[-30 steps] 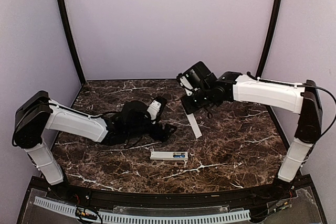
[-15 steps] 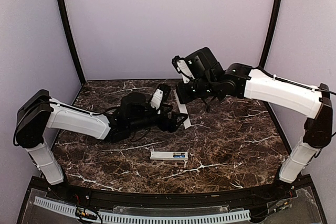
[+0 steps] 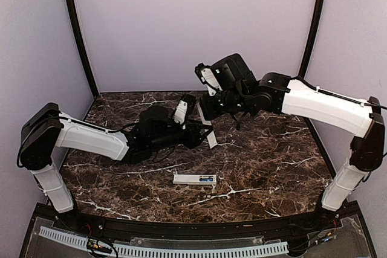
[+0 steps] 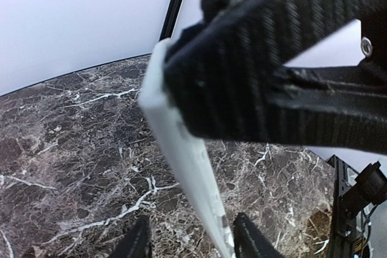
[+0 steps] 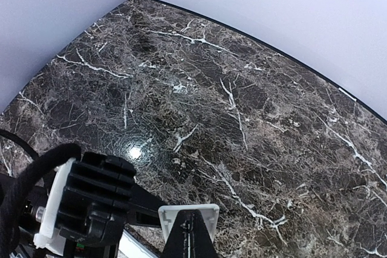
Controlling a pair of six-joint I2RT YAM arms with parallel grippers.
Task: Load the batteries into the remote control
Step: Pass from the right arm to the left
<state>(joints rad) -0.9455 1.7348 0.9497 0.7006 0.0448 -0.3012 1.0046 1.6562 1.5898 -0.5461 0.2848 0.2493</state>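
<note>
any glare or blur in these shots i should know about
Right wrist: a bright glare spot on the marble table, the rest sharp. Left wrist: the white bar sits close to the lens and looks soft and washed out. Top: evenly lit, no glare, only faint shadows under the arms.

A dark brown marble table (image 3: 272,167) with white veins fills the floor of the booth. Pale lilac walls close it in: a back wall (image 3: 193,22), a left wall (image 3: 30,40) and a right wall (image 3: 357,28). Two thin black poles rise from the far corners of the table, the left pole (image 3: 77,34) and the right pole (image 3: 312,28), each leaning slightly outward toward the top. A black rim (image 3: 181,226) runs along the near edge of the table, and just in front of it lies a white slotted strip (image 3: 181,249). In the right wrist view a small bright glare (image 5: 134,152) shines on the marble.
</note>
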